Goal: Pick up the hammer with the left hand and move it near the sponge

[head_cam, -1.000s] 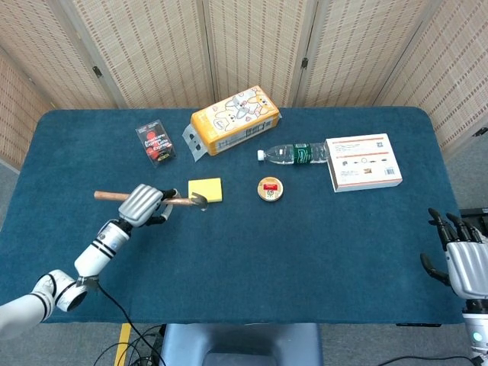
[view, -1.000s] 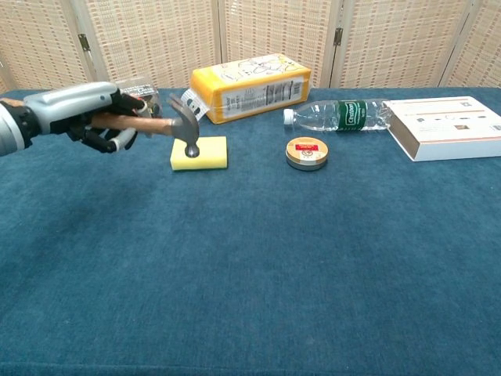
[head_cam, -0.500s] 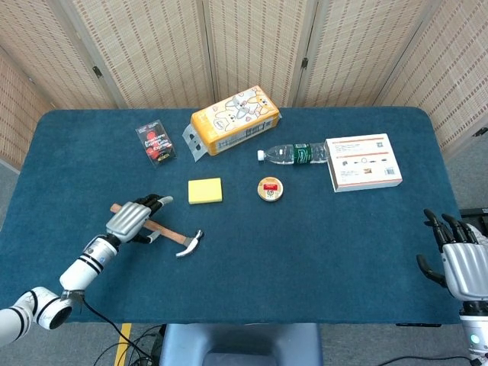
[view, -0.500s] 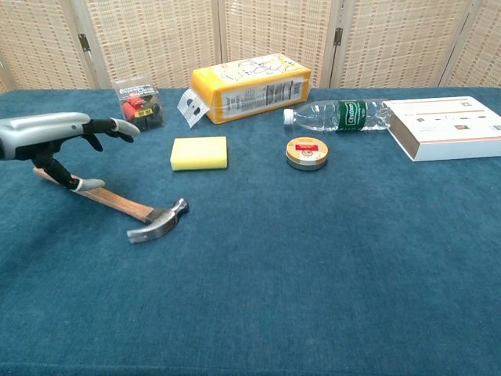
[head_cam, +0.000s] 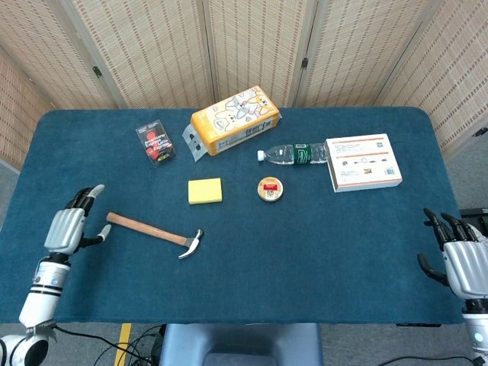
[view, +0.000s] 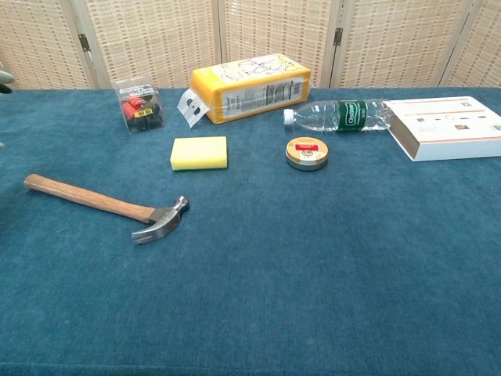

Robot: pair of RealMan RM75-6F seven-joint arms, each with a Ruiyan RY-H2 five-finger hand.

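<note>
The hammer (head_cam: 152, 233) (view: 106, 207) lies flat on the blue tablecloth, wooden handle pointing left, steel head toward the right. The yellow sponge (head_cam: 205, 191) (view: 199, 153) sits just beyond the hammer's head, a short gap apart. My left hand (head_cam: 69, 227) hovers at the table's left edge, left of the handle's end, fingers spread and holding nothing. Off the table's right front corner, my right hand (head_cam: 461, 263) is open and empty. Only a sliver of my left hand shows in the chest view.
Behind the sponge are a yellow carton (head_cam: 233, 119), a small black packet (head_cam: 155, 142), a lying water bottle (head_cam: 293, 153) and a white box (head_cam: 363, 162); a round tin is to its right. Folding screens stand behind the table (head_cam: 305, 259).
My left hand let go of the hammer, which came down from above the sponge onto the cloth. The hand then drew back left to the table edge. The right hand barely moved.
</note>
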